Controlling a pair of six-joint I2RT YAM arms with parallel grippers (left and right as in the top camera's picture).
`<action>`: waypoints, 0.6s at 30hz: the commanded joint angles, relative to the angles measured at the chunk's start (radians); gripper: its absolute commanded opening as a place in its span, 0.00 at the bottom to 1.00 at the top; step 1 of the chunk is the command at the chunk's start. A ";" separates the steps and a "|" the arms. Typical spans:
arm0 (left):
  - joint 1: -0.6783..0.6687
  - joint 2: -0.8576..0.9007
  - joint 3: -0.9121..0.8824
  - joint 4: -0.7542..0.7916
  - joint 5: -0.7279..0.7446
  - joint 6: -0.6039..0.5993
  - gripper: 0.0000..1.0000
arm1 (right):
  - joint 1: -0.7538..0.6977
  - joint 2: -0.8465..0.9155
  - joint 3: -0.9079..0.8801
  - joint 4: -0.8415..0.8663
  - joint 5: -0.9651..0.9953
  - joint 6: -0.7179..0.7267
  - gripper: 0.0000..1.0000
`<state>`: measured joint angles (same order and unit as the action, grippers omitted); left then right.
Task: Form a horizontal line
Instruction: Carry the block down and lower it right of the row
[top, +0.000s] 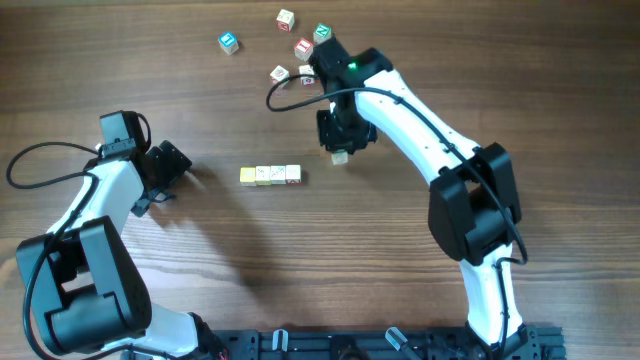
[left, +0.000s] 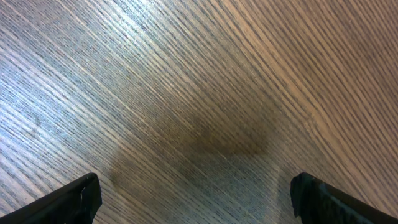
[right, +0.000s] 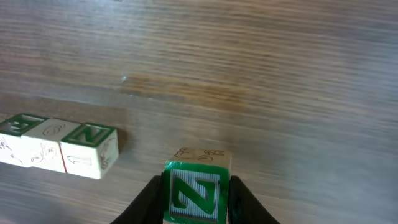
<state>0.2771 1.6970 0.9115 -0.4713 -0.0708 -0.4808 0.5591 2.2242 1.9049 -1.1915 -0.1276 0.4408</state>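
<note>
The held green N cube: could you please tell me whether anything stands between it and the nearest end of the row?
Nothing visible does; only bare wooden table lies between the green N cube and the row.

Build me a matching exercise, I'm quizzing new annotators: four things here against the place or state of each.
1 row of four cubes
2 blue-faced cube
3 left gripper
4 right gripper

A open, empty
B shut on the green N cube
C leftmost of the loose cubes
D mid-table, side by side

Pairs: 1-D, 2-C, 3-A, 4-B
</note>
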 joint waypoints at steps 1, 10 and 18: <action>0.002 0.006 -0.005 0.000 -0.009 -0.002 1.00 | 0.031 0.010 -0.068 0.045 -0.054 0.038 0.25; 0.002 0.006 -0.005 0.000 -0.009 -0.002 1.00 | 0.086 0.010 -0.137 0.157 -0.054 0.087 0.26; 0.002 0.006 -0.005 0.000 -0.009 -0.002 1.00 | 0.086 0.010 -0.137 0.174 -0.054 0.087 0.44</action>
<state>0.2771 1.6974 0.9115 -0.4709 -0.0708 -0.4808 0.6399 2.2242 1.7752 -1.0298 -0.1688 0.5228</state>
